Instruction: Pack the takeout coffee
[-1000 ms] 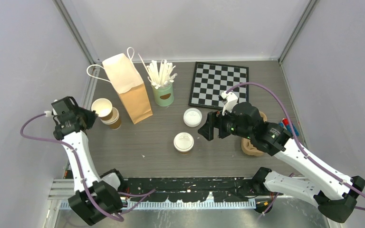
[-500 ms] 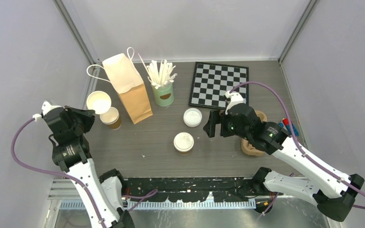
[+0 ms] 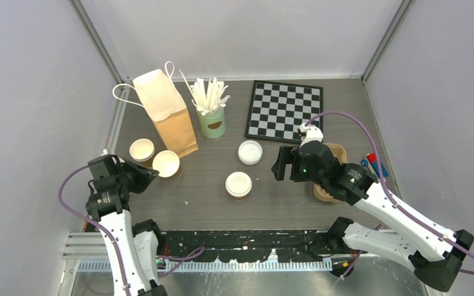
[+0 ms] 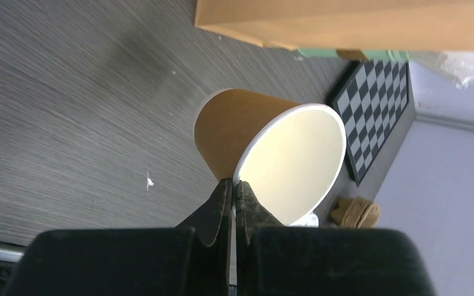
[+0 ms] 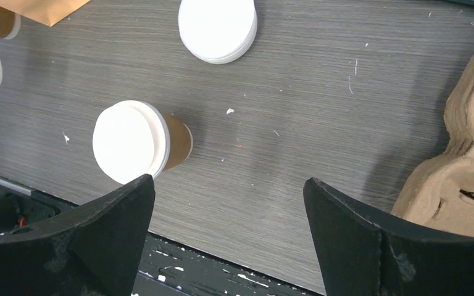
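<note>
Left jaws clamped on rim of open paper cup, tilted beside the paper bag; level it before releasing on the counter; right jaws spread wide near lidded cup.

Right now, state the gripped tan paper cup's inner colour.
Cream inside the tan paper cup; left wrist view best.

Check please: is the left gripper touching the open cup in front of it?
Touching. The left wrist view shows the left gripper shut on the cup, with the cup's white rim pinched between its two fingers.
</note>
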You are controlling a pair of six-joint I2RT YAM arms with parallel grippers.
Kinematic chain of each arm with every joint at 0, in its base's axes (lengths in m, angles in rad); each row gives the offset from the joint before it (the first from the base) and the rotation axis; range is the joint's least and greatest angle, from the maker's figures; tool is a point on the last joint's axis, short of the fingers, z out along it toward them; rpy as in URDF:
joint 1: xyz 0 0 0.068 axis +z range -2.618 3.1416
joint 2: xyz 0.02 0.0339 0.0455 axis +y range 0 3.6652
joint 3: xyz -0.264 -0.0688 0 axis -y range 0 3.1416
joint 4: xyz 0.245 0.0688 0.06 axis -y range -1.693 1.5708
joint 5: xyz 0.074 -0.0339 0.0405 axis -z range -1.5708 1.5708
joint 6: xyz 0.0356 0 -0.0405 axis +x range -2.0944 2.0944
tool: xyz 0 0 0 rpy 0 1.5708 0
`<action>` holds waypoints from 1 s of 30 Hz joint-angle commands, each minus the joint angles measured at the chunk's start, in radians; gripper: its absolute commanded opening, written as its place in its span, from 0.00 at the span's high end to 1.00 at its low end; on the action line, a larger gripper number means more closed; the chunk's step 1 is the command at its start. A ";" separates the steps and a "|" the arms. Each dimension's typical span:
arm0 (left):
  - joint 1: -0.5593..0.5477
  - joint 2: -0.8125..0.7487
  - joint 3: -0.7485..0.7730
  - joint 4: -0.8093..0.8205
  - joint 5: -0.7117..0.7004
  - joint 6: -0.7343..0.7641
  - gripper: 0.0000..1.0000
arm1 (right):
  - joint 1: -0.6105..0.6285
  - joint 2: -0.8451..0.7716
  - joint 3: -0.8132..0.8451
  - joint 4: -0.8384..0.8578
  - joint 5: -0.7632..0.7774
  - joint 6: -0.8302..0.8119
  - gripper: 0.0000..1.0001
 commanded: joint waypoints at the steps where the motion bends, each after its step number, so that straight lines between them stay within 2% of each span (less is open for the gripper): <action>1: -0.071 0.007 -0.030 0.037 0.087 0.002 1.00 | -0.003 0.034 -0.001 0.074 0.049 0.041 0.07; 4: -0.170 0.030 -0.089 0.087 0.090 -0.033 1.00 | -0.004 0.092 -0.001 0.147 0.075 0.054 0.12; 7: -0.309 0.061 -0.132 0.141 0.013 -0.063 1.00 | -0.007 0.186 0.012 0.240 0.085 0.035 0.19; 10: -0.471 0.109 -0.156 0.194 -0.086 -0.093 1.00 | -0.024 0.287 0.046 0.299 0.077 0.000 0.30; 18: -0.755 0.197 -0.161 0.267 -0.295 -0.110 1.00 | -0.117 0.536 0.083 0.506 0.018 -0.069 0.55; 22: -0.844 0.240 -0.167 0.286 -0.310 -0.123 1.00 | -0.158 0.664 0.154 0.526 0.013 -0.111 0.58; 30: -0.883 0.223 -0.154 0.266 -0.305 -0.118 1.00 | -0.232 0.848 0.252 0.527 -0.044 -0.187 0.60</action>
